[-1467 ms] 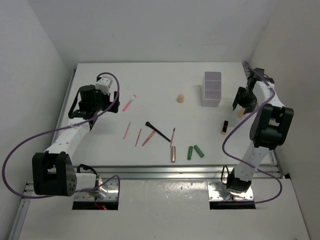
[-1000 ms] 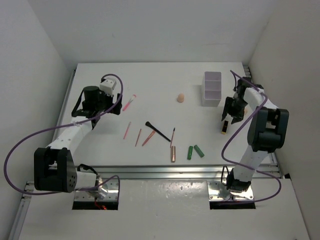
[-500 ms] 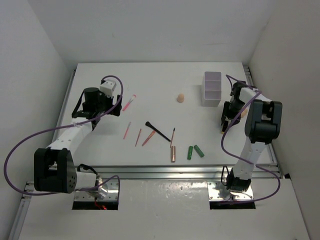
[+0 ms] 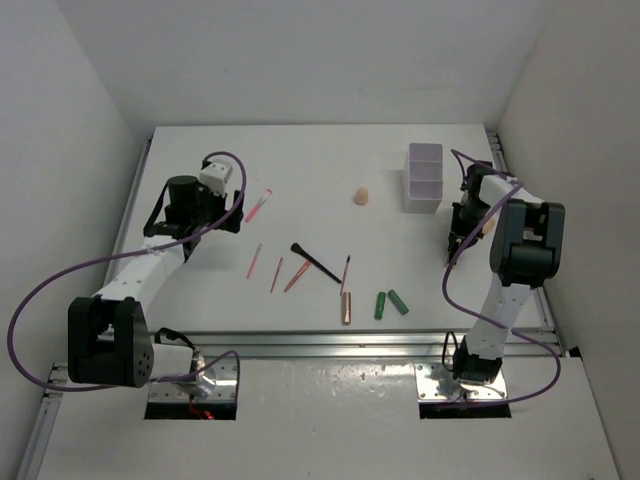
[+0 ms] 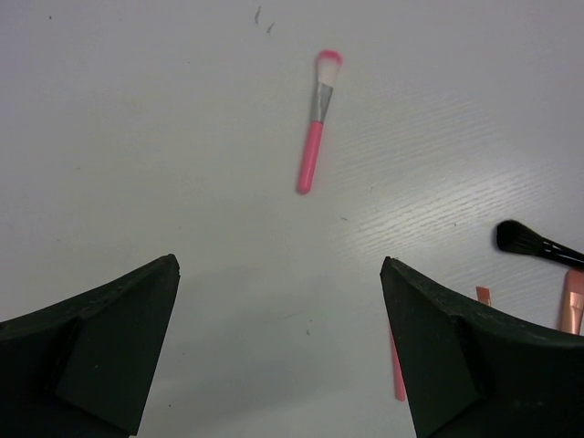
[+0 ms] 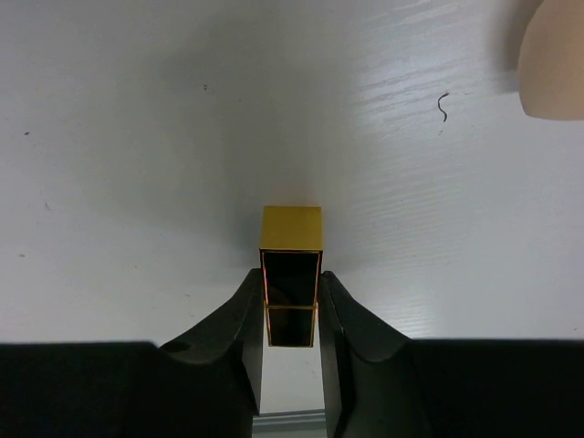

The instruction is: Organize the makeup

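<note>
A: Right hand [image 6: 292,312] pinches a black-and-gold lipstick [image 6: 291,239] on the white desk [image 6: 137,137], with a beige sponge [image 6: 552,64] nearby
B: And the left hand [image 5: 280,274]?
A: Spread wide, holding nothing, near a pink brush [image 5: 315,128]

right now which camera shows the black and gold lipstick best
The right wrist view. The black and gold lipstick sits dead centre, close up, with the right tool pinching its sides. In the top external view the right arm's wrist covers it, so it cannot be made out. The left wrist view does not show it.
</note>
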`<state>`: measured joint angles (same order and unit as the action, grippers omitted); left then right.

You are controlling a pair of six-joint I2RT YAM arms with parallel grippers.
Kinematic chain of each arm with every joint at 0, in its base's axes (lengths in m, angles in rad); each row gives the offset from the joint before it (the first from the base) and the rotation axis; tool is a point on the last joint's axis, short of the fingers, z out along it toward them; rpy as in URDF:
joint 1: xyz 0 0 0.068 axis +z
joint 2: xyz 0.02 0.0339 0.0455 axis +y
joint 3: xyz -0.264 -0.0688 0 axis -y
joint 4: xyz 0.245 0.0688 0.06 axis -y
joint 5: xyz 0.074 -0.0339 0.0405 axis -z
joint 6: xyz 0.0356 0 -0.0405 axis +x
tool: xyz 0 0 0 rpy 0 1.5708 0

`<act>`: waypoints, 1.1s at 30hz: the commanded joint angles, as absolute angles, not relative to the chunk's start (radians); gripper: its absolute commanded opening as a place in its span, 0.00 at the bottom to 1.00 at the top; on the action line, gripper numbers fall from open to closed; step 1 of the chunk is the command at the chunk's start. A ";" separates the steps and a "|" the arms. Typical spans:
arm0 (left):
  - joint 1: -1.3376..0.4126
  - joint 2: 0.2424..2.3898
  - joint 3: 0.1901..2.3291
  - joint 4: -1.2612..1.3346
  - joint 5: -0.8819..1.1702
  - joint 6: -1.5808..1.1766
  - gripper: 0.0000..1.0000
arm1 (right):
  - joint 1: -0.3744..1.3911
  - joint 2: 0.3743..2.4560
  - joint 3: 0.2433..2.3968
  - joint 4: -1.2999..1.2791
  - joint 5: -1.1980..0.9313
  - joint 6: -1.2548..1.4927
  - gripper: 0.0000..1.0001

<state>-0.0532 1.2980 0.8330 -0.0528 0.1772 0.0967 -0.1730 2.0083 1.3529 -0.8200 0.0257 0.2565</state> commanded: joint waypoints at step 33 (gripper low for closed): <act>-0.061 1.275 0.810 -0.021 0.086 0.103 0.99 | -0.008 1.781 0.931 0.963 -0.245 0.158 0.00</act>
